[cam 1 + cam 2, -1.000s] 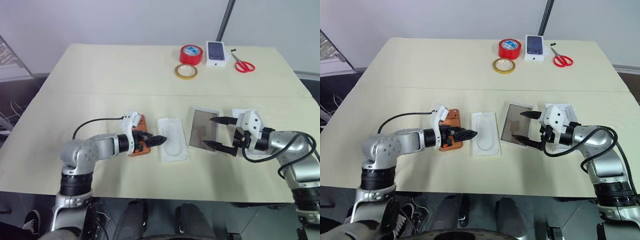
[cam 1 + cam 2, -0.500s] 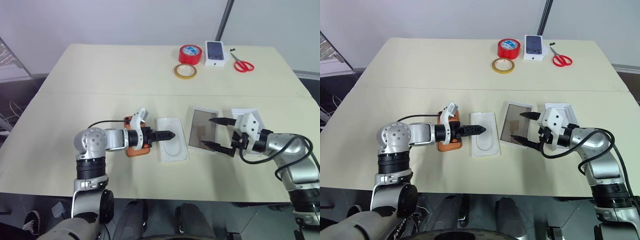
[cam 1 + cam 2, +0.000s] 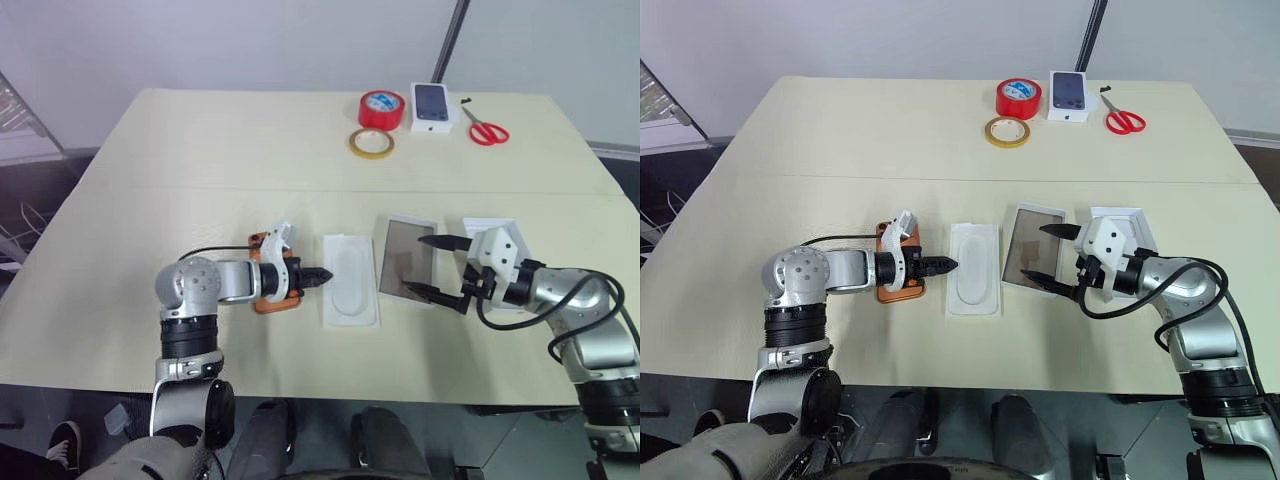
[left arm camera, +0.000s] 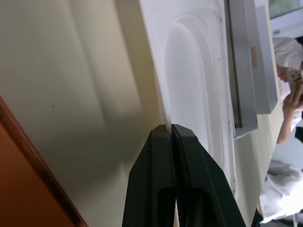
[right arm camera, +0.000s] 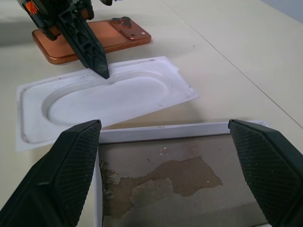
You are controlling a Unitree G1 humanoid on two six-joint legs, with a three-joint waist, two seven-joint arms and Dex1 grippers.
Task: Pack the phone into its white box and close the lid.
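Seen from the head: cream table [image 3: 200, 150] with the orange phone [image 3: 902, 288] lying flat near the front, largely under the left gripper [image 3: 322, 276]. Just right of it, the white moulded insert [image 3: 350, 292] with its oval recess; next right, the white box [image 3: 406, 258], open, grey-brown inside; beyond that, part of the white lid [image 3: 1132, 216], mostly behind the right gripper [image 3: 432, 265].

Shown close up by the left wrist view: black fingers [image 4: 161, 189] pressed tight together, tips at the insert's thin near edge [image 4: 161, 71], a sliver of white showing at the seam; cannot tell whether that edge is actually pinched. Orange corner of the phone [image 4: 23, 189] at one side, box wall [image 4: 246, 71] past the insert, and a person [image 4: 289, 90] beyond the table's edge.

Shown by the right wrist view: both black fingers [image 5: 71, 175] spread wide, nothing between them, hanging over the near end of the box [image 5: 180, 175], whose lining looks scuffed and patchy. Phone's camera block with three lenses [image 5: 128, 28] also plain here, at the corner away from the insert, and the left gripper's tip resting at the insert's rim.

Far edge of the table: red tape roll [image 3: 381, 108], yellow tape ring [image 3: 371, 143], small printed phone box [image 3: 433, 105], red-handled scissors [image 3: 485, 128], all well apart from the working row.

Insert lying between phone and box. Wide bare tabletop behind the row and to the left; little room at the front edge.
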